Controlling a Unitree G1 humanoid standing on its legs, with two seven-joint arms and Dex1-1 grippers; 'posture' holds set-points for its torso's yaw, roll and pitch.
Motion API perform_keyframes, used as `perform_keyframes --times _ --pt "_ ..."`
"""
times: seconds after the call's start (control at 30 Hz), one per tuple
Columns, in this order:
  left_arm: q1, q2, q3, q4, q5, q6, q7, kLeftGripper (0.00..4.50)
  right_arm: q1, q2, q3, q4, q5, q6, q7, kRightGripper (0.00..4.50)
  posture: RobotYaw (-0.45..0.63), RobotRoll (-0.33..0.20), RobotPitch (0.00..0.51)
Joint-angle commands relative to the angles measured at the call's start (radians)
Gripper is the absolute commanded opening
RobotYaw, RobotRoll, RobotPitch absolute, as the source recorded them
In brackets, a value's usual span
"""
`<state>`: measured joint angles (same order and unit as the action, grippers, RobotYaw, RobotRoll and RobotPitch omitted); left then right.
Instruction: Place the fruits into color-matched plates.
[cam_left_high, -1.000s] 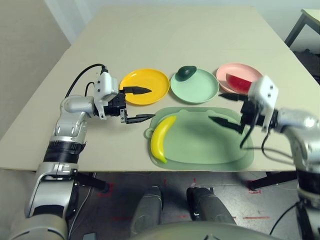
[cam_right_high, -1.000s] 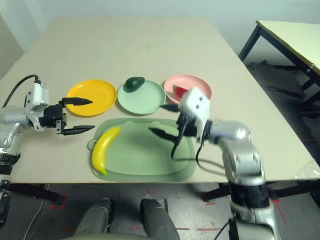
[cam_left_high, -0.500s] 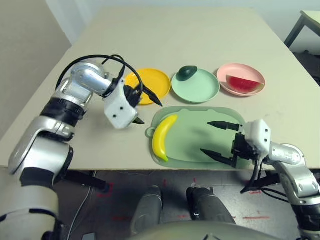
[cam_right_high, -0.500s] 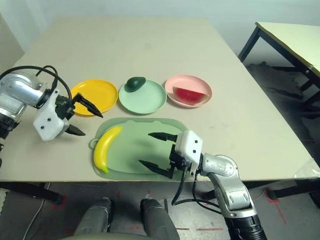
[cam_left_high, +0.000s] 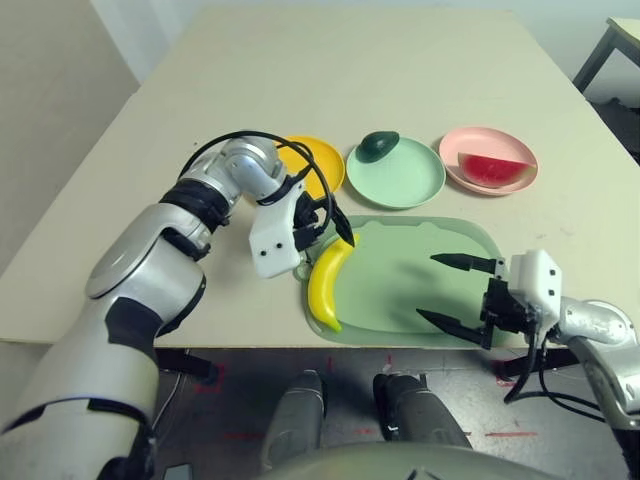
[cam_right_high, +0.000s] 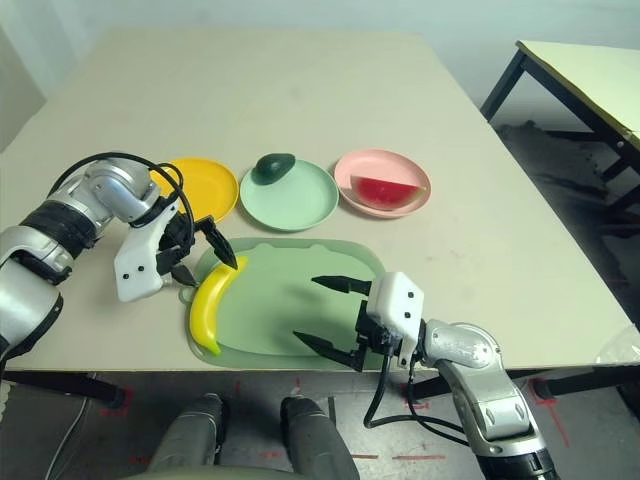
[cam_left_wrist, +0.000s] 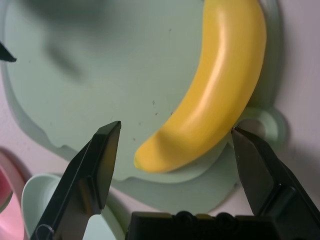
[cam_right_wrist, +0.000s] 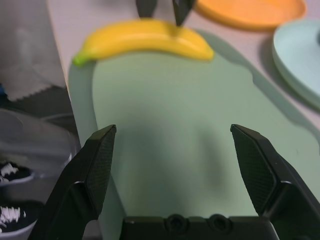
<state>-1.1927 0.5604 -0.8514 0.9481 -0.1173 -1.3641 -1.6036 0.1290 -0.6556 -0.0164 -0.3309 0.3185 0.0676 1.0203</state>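
A curved yellow banana (cam_left_high: 330, 285) lies on the left side of the large light green mat (cam_left_high: 410, 250). My left gripper (cam_left_high: 328, 245) hovers open over the banana's far end, and its fingers straddle that end in the left wrist view (cam_left_wrist: 173, 128). Behind the mat stand the plates: a yellow plate (cam_left_high: 322, 160) with nothing in it, partly behind my left arm, a mint green plate (cam_left_high: 410, 180) holding the dark avocado (cam_left_high: 379, 146), and a pink plate (cam_left_high: 470, 150) holding the watermelon wedge (cam_left_high: 497, 167). My right gripper (cam_left_high: 425, 286) is open above the mat's near right part, holding nothing.
The mat reaches almost to the table's front edge (cam_left_high: 250, 338). Bare tabletop stretches behind the plates and to the right of the mat. A second table (cam_right_high: 590, 70) stands off to the right.
My left arm swung in from the table's left side to the banana's far end. My right arm dropped back from near the pink plate to the mat's near right part. Both stayed open.
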Motion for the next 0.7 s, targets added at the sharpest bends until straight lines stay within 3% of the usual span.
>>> perform_keyframes --times 0.03,0.3,0.57,0.7 --pt "-0.004 -0.009 -0.047 0.005 -0.013 0.009 -0.011 4.5 0.013 -0.009 -0.001 0.02 -0.02 -0.009 -0.022 4.47 -0.12 0.0 0.123" --pt "0.007 -0.033 -0.087 0.026 0.0 0.017 -0.011 4.5 0.016 -0.006 0.013 -0.007 -0.01 0.008 -0.04 4.47 -0.13 0.0 0.121" --pt "0.005 -0.014 -0.139 0.067 0.088 0.042 -0.011 1.84 0.017 -0.006 0.009 -0.022 -0.011 0.021 -0.061 4.5 -0.14 0.0 0.117" --pt "-0.006 -0.007 -0.137 0.089 0.105 0.064 -0.011 1.7 0.025 -0.004 0.013 -0.032 -0.012 0.025 -0.073 4.5 -0.14 0.0 0.116"
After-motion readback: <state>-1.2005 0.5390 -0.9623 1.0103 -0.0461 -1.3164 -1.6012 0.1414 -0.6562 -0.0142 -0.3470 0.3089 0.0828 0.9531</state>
